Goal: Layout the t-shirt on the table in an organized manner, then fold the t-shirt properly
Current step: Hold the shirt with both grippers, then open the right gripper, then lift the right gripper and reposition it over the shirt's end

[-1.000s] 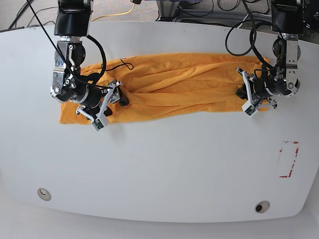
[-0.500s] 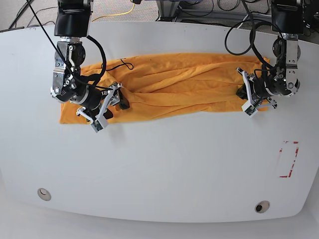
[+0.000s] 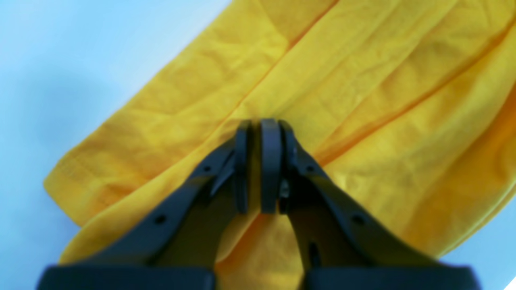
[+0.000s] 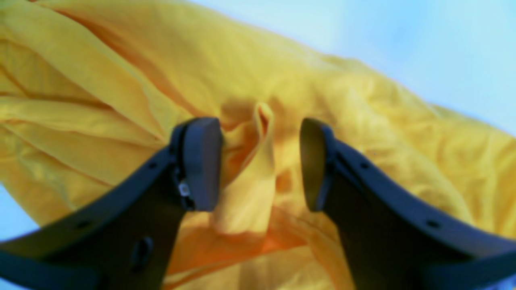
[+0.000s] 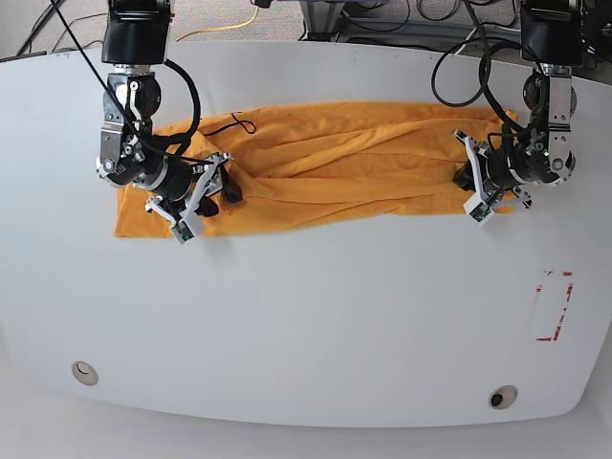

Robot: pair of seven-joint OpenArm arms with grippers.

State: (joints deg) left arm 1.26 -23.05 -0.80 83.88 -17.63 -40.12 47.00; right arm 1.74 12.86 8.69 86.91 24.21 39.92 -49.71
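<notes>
The orange-yellow t-shirt (image 5: 335, 163) lies as a long, creased band across the far half of the white table (image 5: 306, 316). At its right end in the base view, my left gripper (image 5: 468, 179) is shut on the cloth. In the left wrist view its pads (image 3: 269, 161) pinch a thin fold (image 3: 254, 123), and creases in the t-shirt (image 3: 363, 80) run out from there. At the shirt's left end my right gripper (image 5: 218, 199) is open. A raised ridge of t-shirt (image 4: 250, 189) stands between its fingers (image 4: 201, 161), which do not clamp it.
A red-tape rectangle (image 5: 555, 306) marks the table at the right. Two round grommets (image 5: 84, 372) (image 5: 501, 397) sit near the front edge. A thin black line (image 5: 234, 124) lies on the shirt's far left part. Cables run beyond the far edge.
My right gripper's jaws have narrowed around the cloth ridge, and that arm has shifted slightly down and sideways. The left arm and its grip have not moved.
</notes>
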